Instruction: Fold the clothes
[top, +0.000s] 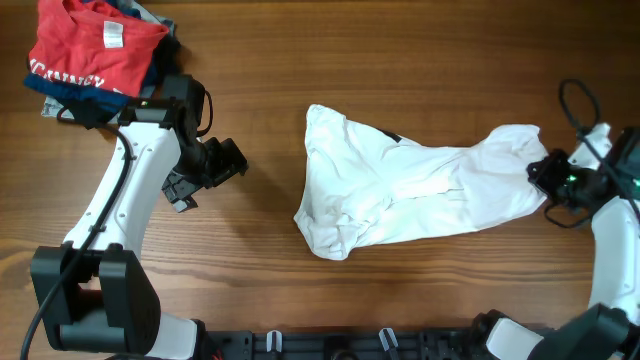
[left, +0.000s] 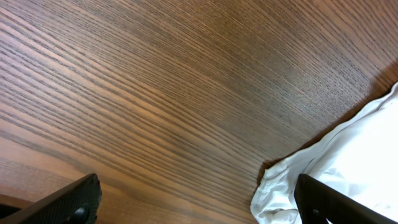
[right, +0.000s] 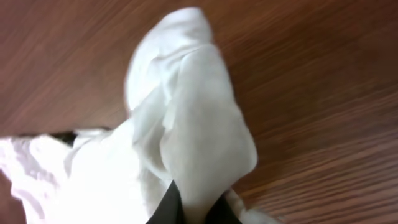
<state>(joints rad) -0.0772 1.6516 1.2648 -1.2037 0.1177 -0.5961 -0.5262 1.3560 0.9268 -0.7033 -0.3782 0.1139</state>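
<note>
While the right gripper (right: 189, 210) pinches one end of the white shirt (top: 400, 190), crumpled mid-table (top: 300, 60): draw slowly, so the thin fabric spreads rather than bunches. Left gripper (top: 215, 170): jaws wide, empty, apart from the shirt; probably best sent to the opposite end.

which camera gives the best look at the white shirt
The overhead view: the white shirt is seen whole, crumpled across the table. The left wrist view catches only one edge at its lower right. The right wrist view shows a blurred bunch pinched in the right gripper.
</note>
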